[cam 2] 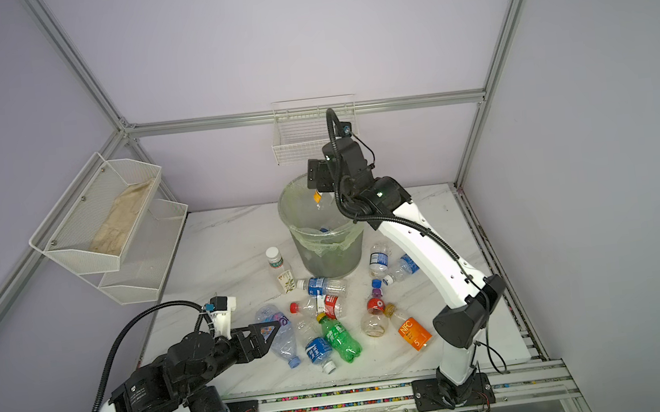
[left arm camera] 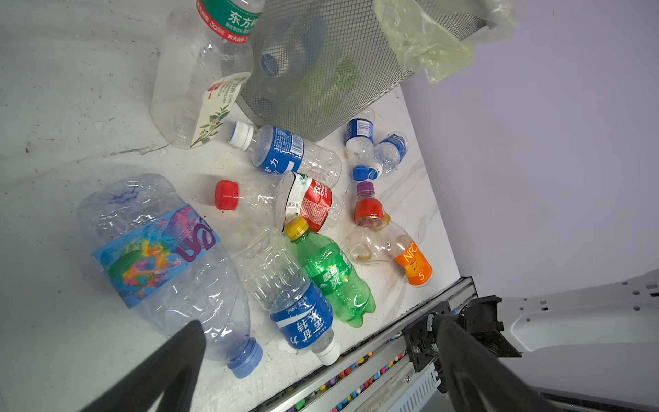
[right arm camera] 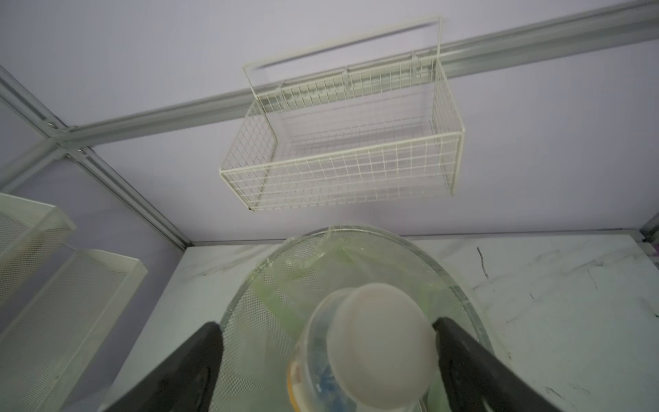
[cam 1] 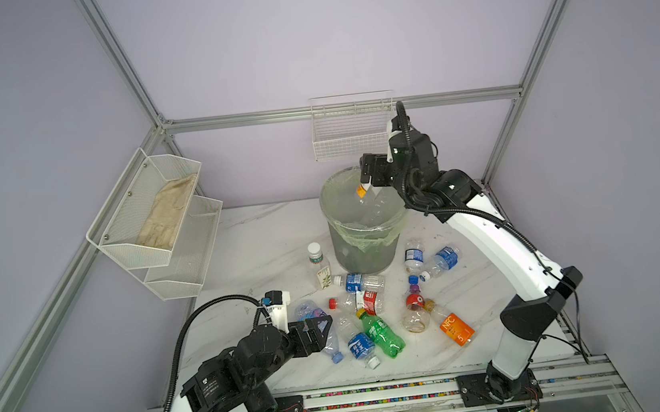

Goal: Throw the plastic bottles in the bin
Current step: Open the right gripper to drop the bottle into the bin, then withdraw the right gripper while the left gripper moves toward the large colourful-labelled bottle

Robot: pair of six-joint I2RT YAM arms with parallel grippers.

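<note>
The bin (cam 1: 364, 228) (cam 2: 323, 241), grey mesh with a pale green liner, stands at the back of the marble table. My right gripper (cam 1: 370, 184) (cam 2: 320, 187) (right arm camera: 327, 325) hangs open over its mouth. A clear bottle (right arm camera: 374, 342) (cam 1: 367, 197) with a white cap sits loose between the spread jaws, a gap on one side. Several plastic bottles lie in front of the bin, among them a green one (cam 1: 381, 333) (left arm camera: 331, 274) and an orange-labelled one (cam 1: 456, 327). My left gripper (cam 1: 325, 333) (left arm camera: 319, 323) is open, low over a large clear bottle (left arm camera: 160, 257) with a multicoloured label.
A tall clear bottle (cam 1: 320, 264) stands upright left of the bin. Two white mesh shelves (cam 1: 154, 217) hang on the left wall, a cloth in the upper one. A white wire basket (cam 1: 349, 129) hangs on the back wall. A metal rail (cam 1: 381, 394) runs along the table's front edge.
</note>
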